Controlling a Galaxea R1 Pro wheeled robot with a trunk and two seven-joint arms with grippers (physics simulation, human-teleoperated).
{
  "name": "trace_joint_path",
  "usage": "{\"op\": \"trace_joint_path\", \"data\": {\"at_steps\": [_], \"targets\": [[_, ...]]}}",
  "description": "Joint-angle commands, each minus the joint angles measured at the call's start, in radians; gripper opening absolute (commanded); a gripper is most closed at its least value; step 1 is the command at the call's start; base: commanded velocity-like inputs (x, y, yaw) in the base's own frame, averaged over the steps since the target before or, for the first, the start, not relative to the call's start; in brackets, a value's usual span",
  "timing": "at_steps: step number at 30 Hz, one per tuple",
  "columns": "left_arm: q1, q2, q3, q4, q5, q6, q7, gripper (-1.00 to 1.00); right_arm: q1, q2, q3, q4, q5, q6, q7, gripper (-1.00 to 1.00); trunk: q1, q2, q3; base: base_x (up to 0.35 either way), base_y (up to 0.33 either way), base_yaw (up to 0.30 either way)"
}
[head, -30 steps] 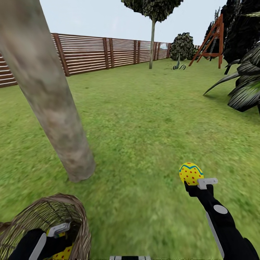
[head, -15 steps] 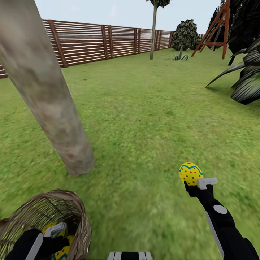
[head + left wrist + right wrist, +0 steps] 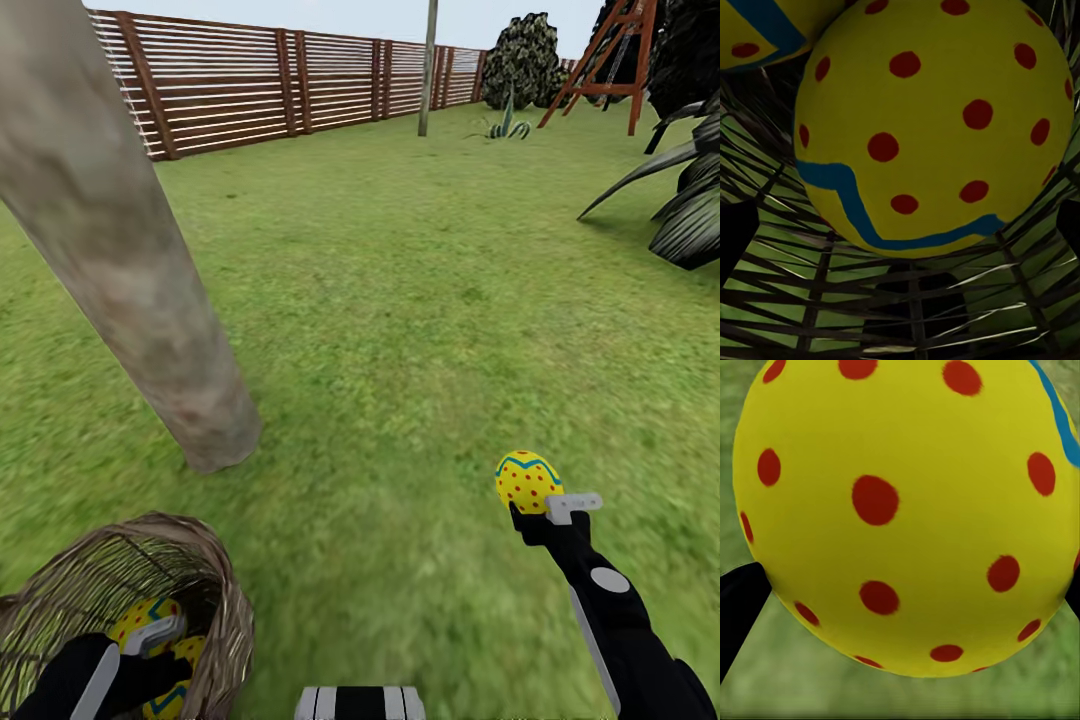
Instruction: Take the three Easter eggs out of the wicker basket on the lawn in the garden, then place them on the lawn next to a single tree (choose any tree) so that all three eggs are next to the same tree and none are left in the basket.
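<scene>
Our right gripper (image 3: 531,503) holds one egg (image 3: 527,481) (yellow with red dots) at lower right, our left gripper (image 3: 160,650) sits in the basket (image 3: 215,590) at lower left, grip unclear

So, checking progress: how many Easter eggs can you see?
3: one egg in the right gripper above the lawn; two in the wicker basket by the left gripper.
</scene>
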Motion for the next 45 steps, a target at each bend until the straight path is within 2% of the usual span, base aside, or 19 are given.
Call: {"op": "trace_joint_path", "data": {"at_steps": [1, 8, 12, 16, 41, 43, 44, 45], "targets": [[0.000, -0.001, 0.001, -0.001, 0.000, 0.004, -0.002, 1.00, 0.000, 0.001, -0.002, -0.001, 0.011, 0.005, 0.009, -1.00, 0.000, 0.000, -0.001, 0.000, 0.000, 0.000], [0.000, -0.008, -0.001, 0.008, -0.003, 0.000, -0.002, 1.00, 0.001, 0.004, -0.001, 0.002, 0.012, 0.005, 0.008, -1.00, 0.000, 0.000, -0.001, 0.085, 0.000, 0.000], [0.000, -0.008, -0.002, 0.006, -0.002, 0.001, -0.002, 1.00, 0.001, 0.016, 0.000, 0.004, 0.012, 0.004, 0.008, -1.00, 0.000, 0.000, -0.001, 0.220, 0.000, 0.000], [0.000, -0.008, -0.003, 0.004, -0.002, 0.001, -0.002, 1.00, 0.001, 0.017, 0.029, 0.007, 0.013, 0.005, 0.007, -1.00, 0.000, 0.000, -0.001, 0.013, 0.000, 0.000], [0.000, -0.009, 0.000, -0.001, 0.001, 0.002, -0.004, 1.00, 0.001, 0.016, 0.030, 0.008, 0.014, 0.005, 0.007, -1.00, 0.011, -0.006, -0.098, 0.000, 0.000, 0.000], [0.000, -0.009, -0.001, -0.002, 0.001, 0.001, -0.004, 1.00, 0.001, 0.016, 0.031, 0.009, 0.014, 0.004, 0.007, -1.00, 0.011, -0.006, -0.098, 0.000, 0.000, 0.000], [0.000, -0.009, 0.000, -0.005, 0.001, 0.000, -0.004, -1.00, 0.001, 0.016, 0.032, 0.009, 0.014, 0.004, 0.007, -1.00, 0.011, -0.006, -0.098, 0.000, 0.000, 0.000], [0.000, -0.009, 0.001, -0.011, 0.001, 0.000, -0.004, -1.00, 0.001, 0.016, 0.031, 0.010, 0.014, 0.004, 0.007, -1.00, 0.011, -0.006, -0.098, 0.000, 0.000, 0.000]]}}
